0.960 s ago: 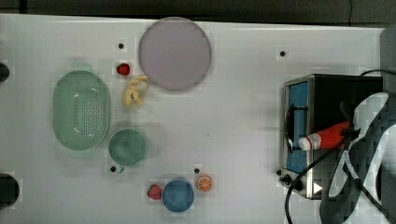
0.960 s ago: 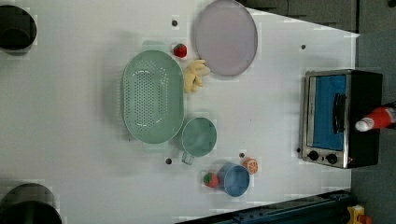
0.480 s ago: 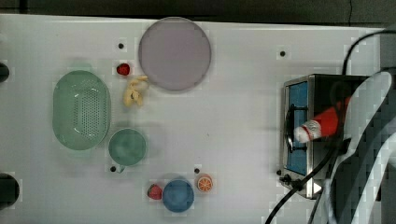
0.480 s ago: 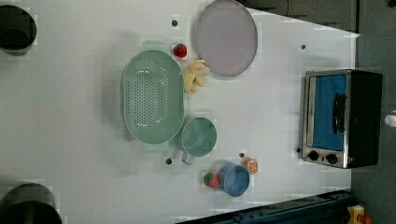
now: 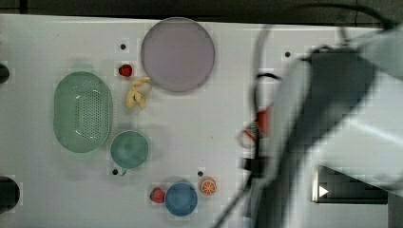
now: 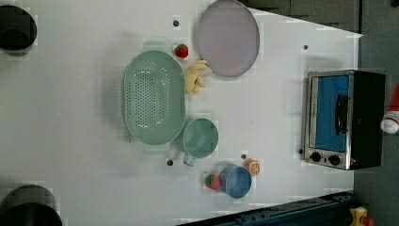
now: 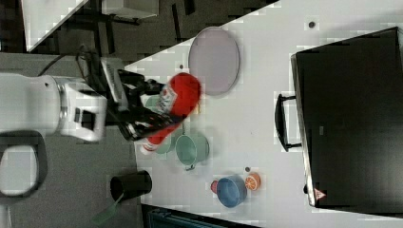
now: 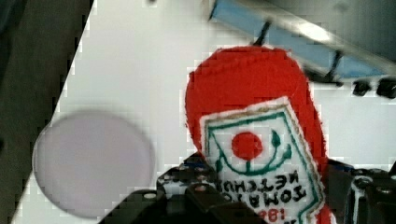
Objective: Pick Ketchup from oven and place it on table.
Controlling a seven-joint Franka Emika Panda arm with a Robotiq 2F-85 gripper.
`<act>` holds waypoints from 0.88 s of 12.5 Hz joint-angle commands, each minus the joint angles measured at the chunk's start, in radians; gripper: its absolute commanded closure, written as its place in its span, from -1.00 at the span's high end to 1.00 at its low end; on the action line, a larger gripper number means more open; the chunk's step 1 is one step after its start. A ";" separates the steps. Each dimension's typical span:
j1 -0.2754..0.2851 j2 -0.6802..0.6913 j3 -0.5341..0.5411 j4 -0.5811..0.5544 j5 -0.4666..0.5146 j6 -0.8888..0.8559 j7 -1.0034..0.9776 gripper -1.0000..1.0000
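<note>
Several items crowded the white table [image 6: 70, 141]: a green oval colander [image 6: 153, 97], teal mug [image 6: 200, 138], blue bowl [image 6: 236, 181], lilac round plate [image 6: 228, 36]. Black gripper [image 7: 142, 116] clenched the red plush ketchup bottle [image 7: 173, 107] mid-body, held aloft away from the silver toaster oven [image 6: 343, 117]. Label read "TOMATO KETCHUP".

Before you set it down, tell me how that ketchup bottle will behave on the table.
The ketchup bottle looks fuzzy and stitched in the wrist view, so it is probably soft and light and may squash a little in the fingers. It is slim and long, so stood upright it would likely tip; laid on its side on the table it might roll slightly, though the fabric should grip.
</note>
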 commanded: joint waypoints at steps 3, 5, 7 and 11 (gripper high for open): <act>0.100 0.025 0.148 -0.077 -0.018 0.010 0.026 0.27; 0.110 0.025 0.170 -0.166 -0.019 0.093 0.032 0.27; 0.114 0.025 0.172 -0.281 -0.019 0.198 0.032 0.27; 0.113 0.027 0.171 -0.488 -0.019 0.437 0.032 0.27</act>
